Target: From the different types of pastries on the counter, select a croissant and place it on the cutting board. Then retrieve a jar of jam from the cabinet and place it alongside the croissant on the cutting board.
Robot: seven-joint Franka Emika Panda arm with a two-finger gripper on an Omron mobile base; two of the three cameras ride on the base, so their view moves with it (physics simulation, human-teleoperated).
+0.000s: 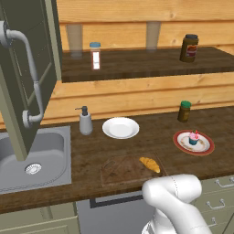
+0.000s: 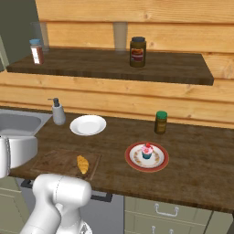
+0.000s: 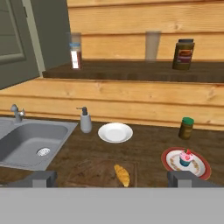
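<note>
Running wall to wall, the dark wood counter carries nearly everything, w/ a wood-plank wall behind & an open cabinet shelf above it; the cabinet door hangs open at left in the left base view; the steel sink sits in the counter's left end; the cutting board lies at the counter's front edge, just right of the sink; the gripper is spread wide, tips far apart at the bottom of the hand view, nothing between them, pulled back from the counter & facing it; a white plate sits behind the board, apart from it; a red-rimmed plate to the right carries a cupcake w/ pink top; the jam jar, dark w/ red label, stands upright on the shelf's right part; a soap dispenser stands btwn sink & white plate; a small green-lidded jar stands near the wall behind the cupcake plate; a blue-capped shaker stands on the shelf's left part; the croissant lies on the board's right part, well clear of the fingers.
</note>
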